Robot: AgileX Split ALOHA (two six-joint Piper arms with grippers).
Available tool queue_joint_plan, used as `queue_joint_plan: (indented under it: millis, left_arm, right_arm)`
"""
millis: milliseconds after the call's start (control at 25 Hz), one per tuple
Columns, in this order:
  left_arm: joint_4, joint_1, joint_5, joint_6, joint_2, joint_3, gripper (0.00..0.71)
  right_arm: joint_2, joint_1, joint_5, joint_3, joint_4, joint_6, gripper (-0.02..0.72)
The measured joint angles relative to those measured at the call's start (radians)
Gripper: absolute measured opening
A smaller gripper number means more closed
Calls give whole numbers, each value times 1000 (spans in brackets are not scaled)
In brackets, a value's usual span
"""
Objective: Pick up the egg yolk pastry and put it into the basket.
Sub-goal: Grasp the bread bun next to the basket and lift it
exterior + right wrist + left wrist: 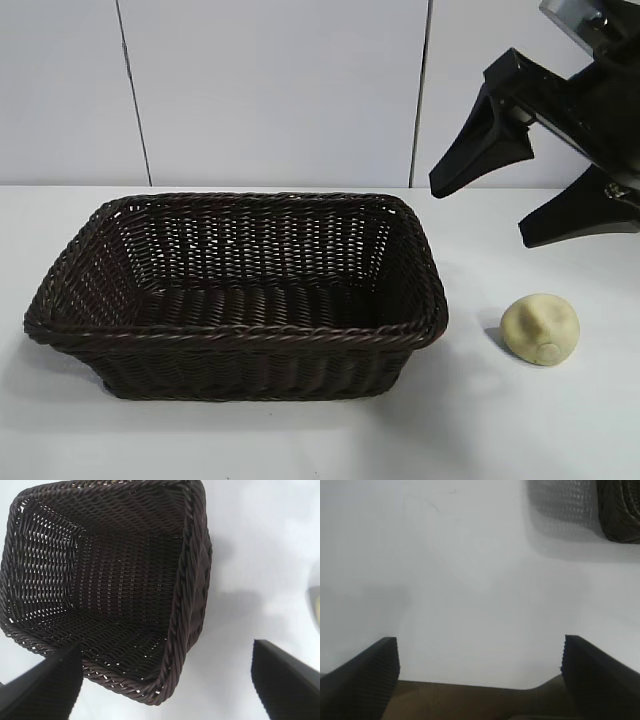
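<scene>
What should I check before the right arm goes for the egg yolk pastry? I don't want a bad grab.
1. Egg yolk pastry free on the table, nothing on it: ok.
2. Right claw open wide, holding nothing: ok.
3. Right claw over the pastry: not ok; it hangs above and behind it, and the right wrist view shows only a pale sliver at the edge.
4. Basket empty and upright: ok.
5. Gap between basket and pastry: ok, bare table between them.
6. Left claw out of the way: ok; it is open over bare table, with only a basket corner far off.
</scene>
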Motion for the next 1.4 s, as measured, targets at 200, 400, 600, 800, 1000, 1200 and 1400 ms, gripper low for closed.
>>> queue_joint_plan:
  millis: [200, 400, 600, 800, 1000, 1200, 1400]
  left_arm:
    - [0, 0, 1, 0, -125, 1, 634]
    - [0, 0, 5, 0, -292, 1, 634]
    - [-1, 0, 15, 0, -333, 0, 634]
    - [-1, 0, 16, 0, -333, 0, 634]
    - [-1, 0, 16, 0, -333, 0, 634]
    - [-1, 0, 16, 0, -333, 0, 634]
    - [-1, 0, 16, 0, -333, 0, 634]
  right_arm:
    - [0, 0, 3, 0, -8, 0, 653]
    - [0, 0, 8, 0, -16, 0, 653]
    - [0, -22, 30, -6, -65, 61, 653]
    - [0, -122, 53, -57, -161, 113, 653]
    - [33, -230, 89, -93, -196, 116, 653]
    - [124, -252, 81, -93, -200, 115, 653]
    - [209, -250, 18, -93, -197, 107, 653]
